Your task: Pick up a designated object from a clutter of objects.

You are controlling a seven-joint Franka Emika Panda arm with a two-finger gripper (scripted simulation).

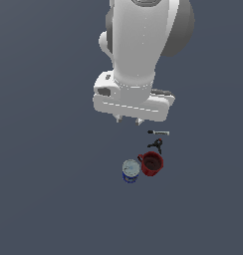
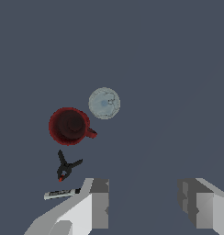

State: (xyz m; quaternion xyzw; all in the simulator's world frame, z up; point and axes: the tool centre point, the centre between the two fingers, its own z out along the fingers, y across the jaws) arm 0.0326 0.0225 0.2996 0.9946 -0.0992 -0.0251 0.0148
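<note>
Gripper (image 2: 143, 209) fingers spread wide, empty, high above the clutter. Red mug (image 2: 69, 125) sits off to one side, close beside the can (image 2: 104, 103), clamp (image 2: 65, 168) near. Descending misaligned could knock the can instead.

Flat, featureless slate-blue floor (image 1: 44, 199) throughout both views, evenly lit, with no strong shadows.

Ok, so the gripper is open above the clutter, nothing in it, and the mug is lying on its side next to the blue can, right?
Not quite. The red mug stands upright, not on its side: the wrist view looks straight down into its round dark inside, handle out to one side. The rest holds: the gripper is open and empty, and the mug sits beside the blue can.
</note>
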